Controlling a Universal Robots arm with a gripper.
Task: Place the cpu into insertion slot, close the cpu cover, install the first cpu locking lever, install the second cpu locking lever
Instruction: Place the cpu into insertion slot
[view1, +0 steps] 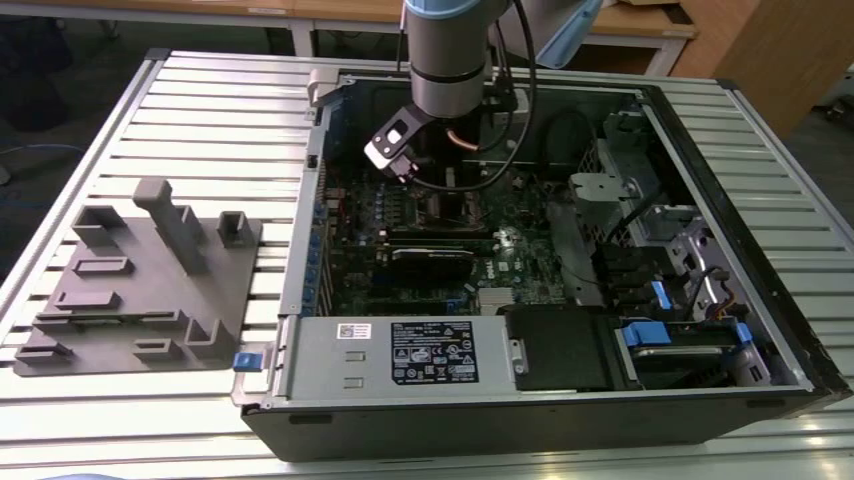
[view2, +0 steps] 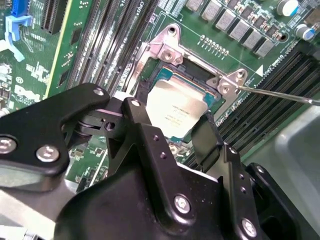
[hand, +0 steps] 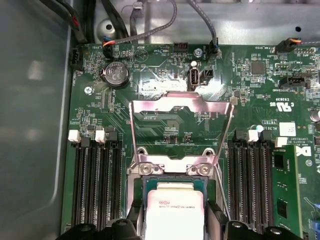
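The arm (view1: 447, 60) reaches down into an open computer case (view1: 534, 425) that lies on a slatted metal worktop (view1: 200, 110); a grey moulded fixture (view1: 147, 280) sits on the worktop, at the exterior view's left of the case. In both wrist views the tool (view2: 170, 117) (hand: 175, 225) hangs directly above the insertion slot (view2: 190, 75) on the green circuit board (hand: 250, 100); its black fingers (view2: 135, 107) are pressed against two opposite edges of the cpu (view2: 175, 102) (hand: 172, 207), pinching it between them. The cpu shows its dull silver top upward and lies level within the slot's silvery rim; whether it is fully seated or held just above the contacts cannot be told. The cpu cover (hand: 182, 103) is swung open away from the slot, hinged at the edge beyond the chip, so the board's green surface shows through its large square window. In the second wrist view a thin metal locking lever (view2: 280, 94) runs out from a corner of the slot, unlatched and raised clear of the board. Long black memory slots (hand: 97, 185) flank the socket on both sides; a round coin cell (hand: 116, 74) sits on the board beyond the open cover.
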